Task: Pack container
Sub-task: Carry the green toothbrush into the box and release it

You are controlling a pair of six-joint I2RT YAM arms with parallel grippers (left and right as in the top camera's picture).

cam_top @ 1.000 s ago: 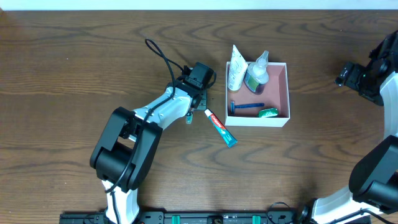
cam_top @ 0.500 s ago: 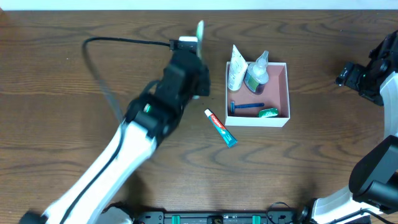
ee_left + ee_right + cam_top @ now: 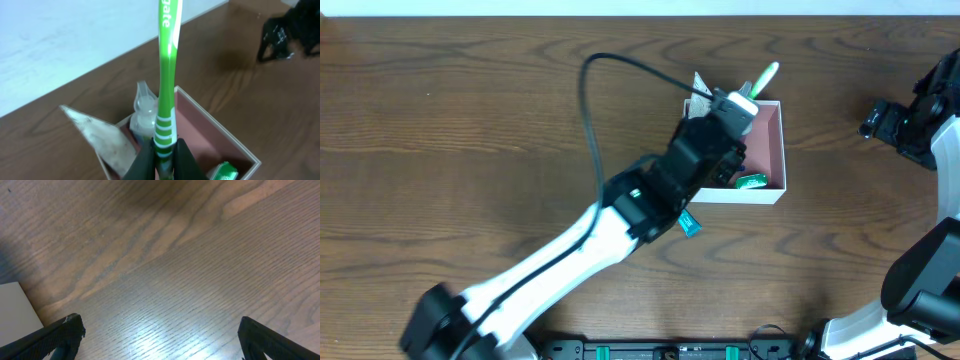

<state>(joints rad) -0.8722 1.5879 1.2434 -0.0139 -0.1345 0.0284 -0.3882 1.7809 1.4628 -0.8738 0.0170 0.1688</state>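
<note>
The container point(image 3: 767, 140), a shallow white-walled box with a pink inside, sits right of the table's centre. My left gripper point(image 3: 738, 108) hovers above its left part, shut on the handle of a green toothbrush point(image 3: 763, 77) whose handle end points up and away. In the left wrist view the toothbrush point(image 3: 167, 75) rises straight out of the gripper point(image 3: 163, 155), with the container's wall point(image 3: 227, 132) below. Inside lie a white tube point(image 3: 107, 140), a small clear bottle point(image 3: 144, 107) and a green item point(image 3: 225, 171). My right gripper point(image 3: 160, 330) stands open over bare wood.
A toothpaste tube lies on the table left of the container's front; only its teal end point(image 3: 690, 225) shows from under my left arm. The right arm point(image 3: 900, 125) rests near the table's right edge. A black cable point(image 3: 595, 110) loops over the left arm.
My left arm has lifted the toothbrush from the table left of the container and swung it right, so it now hangs over the container. The right arm has not moved.
</note>
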